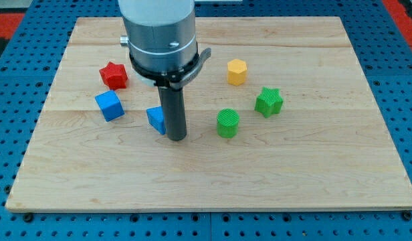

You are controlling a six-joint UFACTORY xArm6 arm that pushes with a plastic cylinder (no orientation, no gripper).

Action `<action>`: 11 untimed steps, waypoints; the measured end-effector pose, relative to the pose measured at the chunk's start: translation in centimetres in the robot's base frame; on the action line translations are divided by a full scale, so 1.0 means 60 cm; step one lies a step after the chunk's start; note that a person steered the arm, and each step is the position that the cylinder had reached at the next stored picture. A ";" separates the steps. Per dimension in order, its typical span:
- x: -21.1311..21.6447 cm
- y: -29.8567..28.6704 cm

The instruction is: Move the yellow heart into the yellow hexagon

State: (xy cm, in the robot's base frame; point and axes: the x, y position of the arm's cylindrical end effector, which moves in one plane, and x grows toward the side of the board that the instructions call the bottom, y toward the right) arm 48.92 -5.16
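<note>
The yellow hexagon (237, 71) sits in the upper right of centre on the wooden bench (313, 174), standing alone with bare wood around it. The yellow heart cannot be seen anywhere; it may be hidden behind the arm's broad grey body in the upper middle of the frame, but that is only a guess. So, judging by what shows, the task is not finished: nothing yellow touches the hexagon, and the whole push seems left to do. My tip (176, 138) rests on the wood just left of centre, right beside a blue block (156, 118) whose shape is partly covered by the rod; the two look as if they touch or nearly so. A blue cube (109, 106) lies further left, a red star (114, 75) above it in the upper left. A green cylinder (227, 124) stands right of the tip, well apart, and a green star (269, 102) lies further right, below the hexagon. There is no pincer on this arm, only the rod, so it neither opens nor closes.
</note>
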 end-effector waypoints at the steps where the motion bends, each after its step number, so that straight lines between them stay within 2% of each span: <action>1: -0.060 0.000; 3: -0.088 -0.123; 4: -0.100 -0.140; 6: -0.143 -0.036; 7: -0.166 -0.083; 8: -0.183 -0.088; 11: -0.181 0.093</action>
